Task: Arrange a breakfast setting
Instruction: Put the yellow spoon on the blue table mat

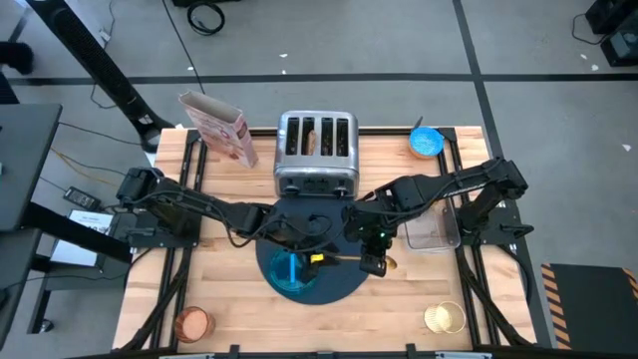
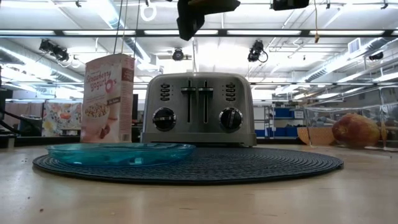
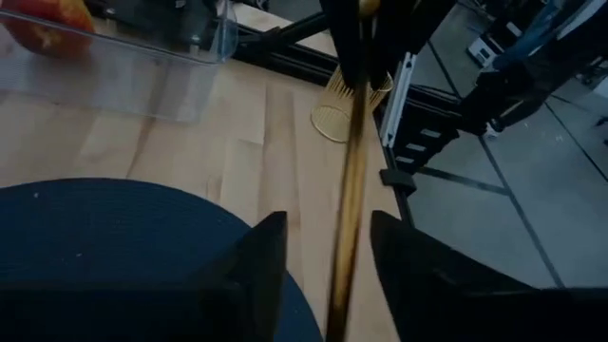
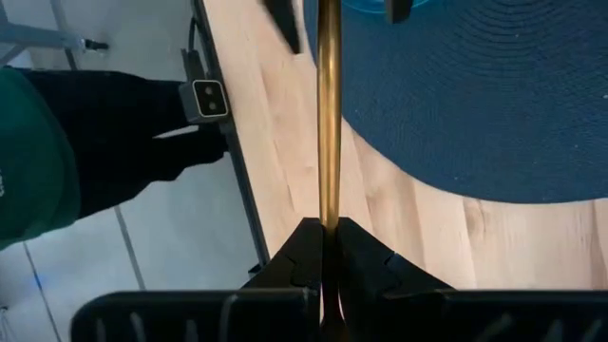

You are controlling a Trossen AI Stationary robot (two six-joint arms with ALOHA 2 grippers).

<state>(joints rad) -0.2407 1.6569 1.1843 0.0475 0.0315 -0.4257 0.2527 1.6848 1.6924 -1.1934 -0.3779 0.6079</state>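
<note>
Wooden slatted table [image 1: 239, 299] carries a large round dark navy mat [image 1: 339, 282] near its front edge, under a teal plate [image 1: 284, 274]. Above the mat's right side, the right gripper [image 4: 323, 249] is clamped on a gold spoon [image 4: 328, 114]; the left gripper's [image 3: 325, 249] parted fingers flank its handle.

Lab, ceiling strip lights [image 2: 112, 32], storage shelves [image 2: 285, 119]

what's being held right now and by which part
The gold spoon, pinched at one end of its handle by the right gripper; the left gripper straddles it, not closed.
</note>
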